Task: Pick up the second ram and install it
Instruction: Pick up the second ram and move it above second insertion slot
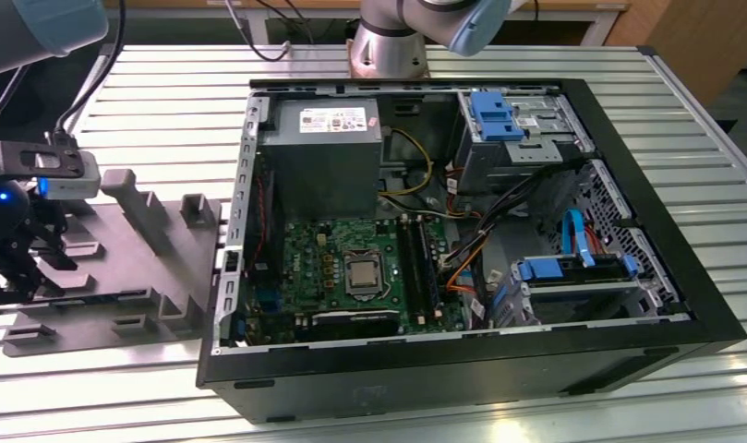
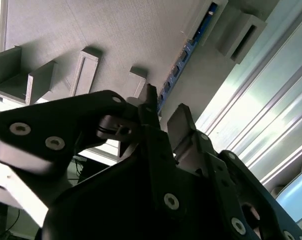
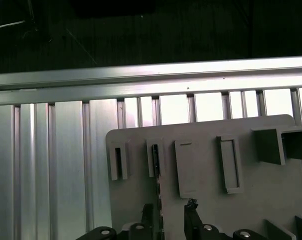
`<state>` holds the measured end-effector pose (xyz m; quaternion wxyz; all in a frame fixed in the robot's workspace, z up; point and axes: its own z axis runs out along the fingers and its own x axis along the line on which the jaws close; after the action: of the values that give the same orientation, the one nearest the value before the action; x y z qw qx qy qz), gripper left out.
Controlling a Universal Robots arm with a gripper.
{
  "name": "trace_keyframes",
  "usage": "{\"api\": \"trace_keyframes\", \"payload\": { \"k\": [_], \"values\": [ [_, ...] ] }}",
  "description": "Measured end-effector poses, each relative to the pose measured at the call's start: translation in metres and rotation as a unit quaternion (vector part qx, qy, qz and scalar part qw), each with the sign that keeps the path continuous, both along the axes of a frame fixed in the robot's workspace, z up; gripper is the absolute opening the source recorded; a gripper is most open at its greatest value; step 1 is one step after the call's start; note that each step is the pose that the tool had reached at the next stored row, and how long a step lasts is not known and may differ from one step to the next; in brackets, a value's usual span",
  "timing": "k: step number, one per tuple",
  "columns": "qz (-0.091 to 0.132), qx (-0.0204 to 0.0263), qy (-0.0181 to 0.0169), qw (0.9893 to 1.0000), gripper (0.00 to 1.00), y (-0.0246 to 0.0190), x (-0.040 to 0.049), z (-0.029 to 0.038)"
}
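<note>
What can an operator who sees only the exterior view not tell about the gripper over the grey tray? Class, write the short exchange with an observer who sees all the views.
Operator: In the exterior view the gripper hangs over the grey tray. Is a memory stick under it?
Observer: Yes. In the second wrist view a memory stick stands on edge in the tray's holders.
Operator: Has the gripper got it?
Observer: No. In both wrist views the fingers are apart, one on each side of the stick, not closed on it.
</note>
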<state>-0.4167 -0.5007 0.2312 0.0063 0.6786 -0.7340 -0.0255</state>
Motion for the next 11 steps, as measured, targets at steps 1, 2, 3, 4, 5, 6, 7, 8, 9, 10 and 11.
{"api": "trace_keyframes", "payload": {
  "k": [1, 2, 3, 4, 5, 6, 7, 8, 9, 10, 11],
  "values": [
    [0.0, 0.0, 0.0, 1.0, 0.35, 0.0, 0.0, 0.0],
    [0.0, 0.0, 0.0, 1.0, 0.42, 0.0, 0.0, 0.0],
    [0.0, 0.0, 0.0, 1.0, 0.42, 0.0, 0.0, 0.0],
    [0.0, 0.0, 0.0, 1.0, 0.42, 0.0, 0.0, 0.0],
    [0.0, 0.0, 0.0, 1.0, 0.42, 0.0, 0.0, -0.0001],
    [0.0, 0.0, 0.0, 1.0, 0.42, 0.0, 0.0, -0.0003],
    [0.002, 0.0001, -0.0001, 1.0, 0.42, 0.0, 0.0, -0.0006],
    [0.004, 0.0001, -0.0001, 1.0, 0.42, 0.0, 0.0, -0.0009],
    [0.008, 0.0, 0.0, 1.0, 0.42, 0.0, 0.0, -0.0013],
    [0.011, 0.0, 0.0, 0.9999, 0.42, 0.0, 0.0, -0.0019],
    [0.015, 0.0001, -0.0001, 0.9999, 0.42, 0.0, 0.0, -0.0024]
  ]
}}
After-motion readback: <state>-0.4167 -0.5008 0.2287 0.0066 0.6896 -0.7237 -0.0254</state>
